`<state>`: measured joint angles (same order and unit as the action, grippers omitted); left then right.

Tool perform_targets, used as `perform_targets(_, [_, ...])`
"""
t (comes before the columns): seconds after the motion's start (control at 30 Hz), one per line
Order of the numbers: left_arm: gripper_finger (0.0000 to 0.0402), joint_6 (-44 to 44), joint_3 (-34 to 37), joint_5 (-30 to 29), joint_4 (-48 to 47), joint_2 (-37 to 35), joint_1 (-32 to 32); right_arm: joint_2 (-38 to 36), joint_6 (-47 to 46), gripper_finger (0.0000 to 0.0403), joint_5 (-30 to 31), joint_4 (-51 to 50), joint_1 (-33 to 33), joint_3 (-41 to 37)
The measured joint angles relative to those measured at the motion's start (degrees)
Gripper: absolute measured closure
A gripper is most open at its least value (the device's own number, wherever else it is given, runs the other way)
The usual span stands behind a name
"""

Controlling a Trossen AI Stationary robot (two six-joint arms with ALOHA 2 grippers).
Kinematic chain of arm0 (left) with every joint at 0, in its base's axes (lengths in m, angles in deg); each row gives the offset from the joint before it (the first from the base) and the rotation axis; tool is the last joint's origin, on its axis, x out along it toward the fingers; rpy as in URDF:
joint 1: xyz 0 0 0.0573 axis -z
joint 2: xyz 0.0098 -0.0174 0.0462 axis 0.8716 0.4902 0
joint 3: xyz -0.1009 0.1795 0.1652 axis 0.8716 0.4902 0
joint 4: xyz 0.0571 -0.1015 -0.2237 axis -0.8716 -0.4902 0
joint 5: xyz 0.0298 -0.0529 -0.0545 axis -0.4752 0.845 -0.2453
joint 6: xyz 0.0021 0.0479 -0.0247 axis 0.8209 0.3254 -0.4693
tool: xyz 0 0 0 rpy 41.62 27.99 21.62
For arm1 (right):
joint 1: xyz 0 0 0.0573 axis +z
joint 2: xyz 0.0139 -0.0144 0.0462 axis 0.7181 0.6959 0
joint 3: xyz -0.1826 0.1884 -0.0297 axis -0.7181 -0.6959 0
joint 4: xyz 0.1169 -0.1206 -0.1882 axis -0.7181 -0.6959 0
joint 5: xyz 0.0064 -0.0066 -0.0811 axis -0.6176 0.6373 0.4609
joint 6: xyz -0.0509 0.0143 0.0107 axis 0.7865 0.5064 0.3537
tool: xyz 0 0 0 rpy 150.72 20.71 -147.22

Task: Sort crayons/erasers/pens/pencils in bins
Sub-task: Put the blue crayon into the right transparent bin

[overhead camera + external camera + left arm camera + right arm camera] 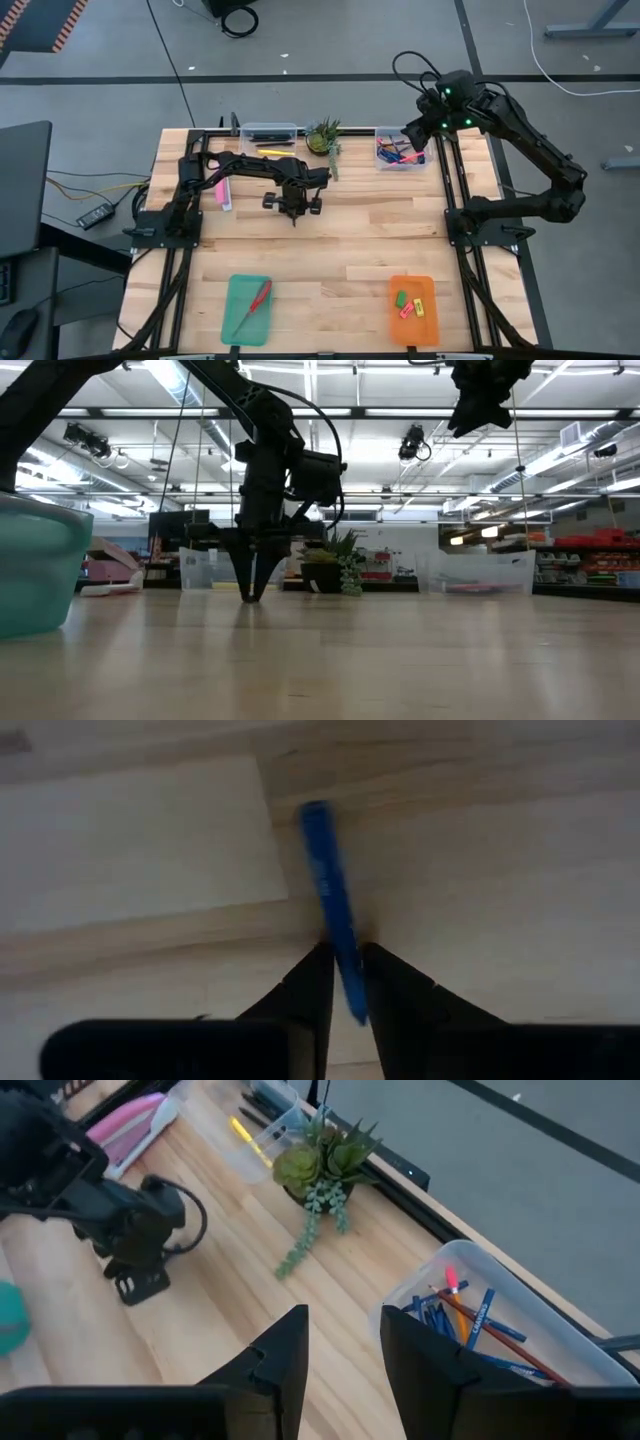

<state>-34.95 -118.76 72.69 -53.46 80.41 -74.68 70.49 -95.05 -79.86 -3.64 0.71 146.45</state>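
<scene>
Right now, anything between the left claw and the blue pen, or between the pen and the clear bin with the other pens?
Nothing visible: the left claw already straddles the blue pen, and bare table leads to the bin.

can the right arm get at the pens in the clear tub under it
Probably yes: the right tool hangs part open well above the clear tub, which has no lid, and nothing lies between it and the pens.

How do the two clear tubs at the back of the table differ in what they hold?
The right clear tub holds a dense pile of blue pens with some orange and pink sticks; the left clear tub holds a few dark pencils. A yellow pencil lies inside the left one. Both are rectangular and flank the potted plant.
</scene>
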Motion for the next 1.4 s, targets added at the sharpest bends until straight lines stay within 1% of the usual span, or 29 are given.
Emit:
perform_targets(0.2, [0.0359, 9.57, 0.00, -0.03, 0.42, 0.00, -0.01, 0.00, -3.62, 0.0270, 3.25, 1.79, 0.00, 0.00])
perform_targets(0.37, [0.0364, 16.52, 0.00, 0.27, 0.58, -0.02, -0.01, 0.02, -6.96, 0.0270, 5.39, 2.18, 0.00, 0.00])
perform_targets(0.53, [0.0358, 19.66, -0.48, 0.73, 1.60, -1.77, -0.05, 0.02, -10.19, 0.0270, 5.96, 2.22, 0.00, 0.00])
perform_targets(0.67, [0.0364, 21.51, -3.28, 1.11, 3.14, -4.19, -0.05, 0.02, -12.48, 0.0270, 6.78, 2.25, 0.00, 0.00])
perform_targets(0.73, [0.0369, 23.17, -5.54, 1.12, 3.64, -4.47, -0.04, 0.02, -14.52, 0.0270, 6.73, 2.20, 0.00, 0.00])
perform_targets(0.8, [0.0371, 24.99, -8.68, 1.13, 4.85, -5.13, -0.01, 0.02, -17.01, 0.0270, 4.20, 2.09, 0.00, 0.00])
perform_targets(1.0, [0.0357, 27.77, -21.30, 1.15, 6.23, -5.49, -0.03, -0.72, -20.58, 0.0270, -14.12, 2.07, 0.02, -0.02])
perform_targets(1.07, [0.0356, 27.81, -25.43, 1.19, 6.95, -5.49, -0.19, -1.89, -21.59, 0.0270, -18.13, 2.09, 0.02, -0.02])
perform_targets(1.13, [0.0359, 27.82, -29.83, 1.30, 6.72, -5.49, -0.46, -3.57, -22.70, 0.0270, -20.80, 2.93, 0.02, -0.07])
perform_targets(1.23, [0.0367, 27.49, -35.41, 1.31, 8.95, -5.49, -1.15, -6.41, -25.20, 0.0270, -21.61, 7.28, 1.30, -0.07])
perform_targets(1.3, [0.0371, 26.90, -38.43, 1.45, 10.62, -5.48, -1.56, -7.85, -27.16, 0.0270, -18.96, 10.76, 2.97, -0.04])
perform_targets(1.4, [0.0367, 25.43, -41.66, 1.75, 14.93, -5.49, -1.95, -8.70, -29.52, 0.0269, -13.24, 13.33, 5.70, -0.04])
